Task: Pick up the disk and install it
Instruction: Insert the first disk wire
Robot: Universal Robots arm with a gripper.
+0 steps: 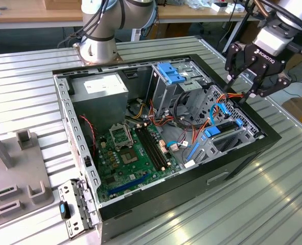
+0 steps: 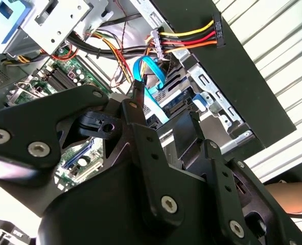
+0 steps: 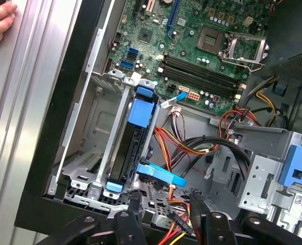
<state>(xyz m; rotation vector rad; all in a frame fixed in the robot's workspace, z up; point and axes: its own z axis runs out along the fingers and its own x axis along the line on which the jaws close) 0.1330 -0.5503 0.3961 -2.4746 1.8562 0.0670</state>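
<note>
presently the gripper (image 1: 239,90), wide and empty, hangs upper right over the case (image 1: 191,189); orange-red wires (image 1: 234,95) and blue cable (image 1: 222,109) crowd beneath.

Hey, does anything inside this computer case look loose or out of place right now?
One black power connector with yellow, red and orange wires lies loose across the case's black rim, apparently plugged into nothing, near the open gripper.

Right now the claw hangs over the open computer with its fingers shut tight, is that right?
Not quite. The claw hangs over the open computer, but its fingers are open, not shut; the exterior view shows them spread apart.
</note>
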